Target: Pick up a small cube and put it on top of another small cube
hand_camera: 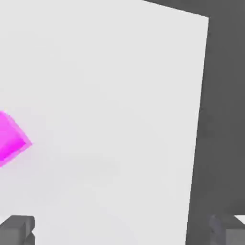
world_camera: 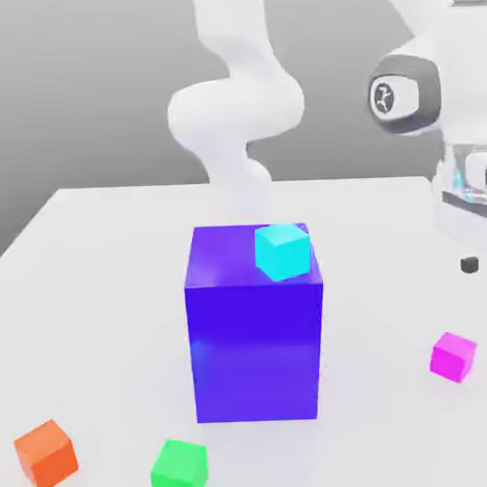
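Orange cube (world_camera: 45, 455) and green cube (world_camera: 179, 468) sit nearest camera. Magenta cube (world_camera: 454, 356) rests on table (world_camera: 91, 292), exterior view's right, untouched. Gripper (hand_camera: 122, 229) spread wide, empty (fingertips flank bare table). Pick and stack both remain.

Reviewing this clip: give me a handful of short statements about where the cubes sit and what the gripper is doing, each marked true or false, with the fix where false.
1. The cyan cube sits on top of the big blue-purple block. True.
2. The magenta-pink cube is held in the gripper. False: it lies on the white table, and the gripper is open with nothing between its fingers.
3. The orange cube and the green cube lie on the table, apart from each other. True.
4. The green cube is stacked on the orange cube. False: both rest directly on the table.
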### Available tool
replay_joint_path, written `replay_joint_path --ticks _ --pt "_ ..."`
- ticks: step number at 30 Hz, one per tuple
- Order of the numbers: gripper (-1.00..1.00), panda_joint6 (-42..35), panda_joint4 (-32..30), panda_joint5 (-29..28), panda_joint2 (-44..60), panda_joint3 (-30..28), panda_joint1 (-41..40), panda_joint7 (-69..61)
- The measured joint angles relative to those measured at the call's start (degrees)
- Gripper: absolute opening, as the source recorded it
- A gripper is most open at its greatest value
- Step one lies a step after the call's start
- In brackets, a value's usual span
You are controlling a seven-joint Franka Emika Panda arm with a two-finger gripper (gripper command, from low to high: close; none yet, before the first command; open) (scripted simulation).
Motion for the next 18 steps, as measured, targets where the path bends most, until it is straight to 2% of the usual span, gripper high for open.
replay_joint_path --ticks 6,12,13,18 --pt "0.0 4.7 -3.3 -3.2 8.9 2.5 3.9 -12.4" --pt "0.0 13.7 -1.8 -6.7 20.8 0.6 6.1 -12.4" --pt "-1.0 14.9 -1.5 -6.9 22.2 0.3 6.4 -12.2" --pt "-1.0 14.7 -1.5 -6.9 22.2 0.3 6.4 -12.2"
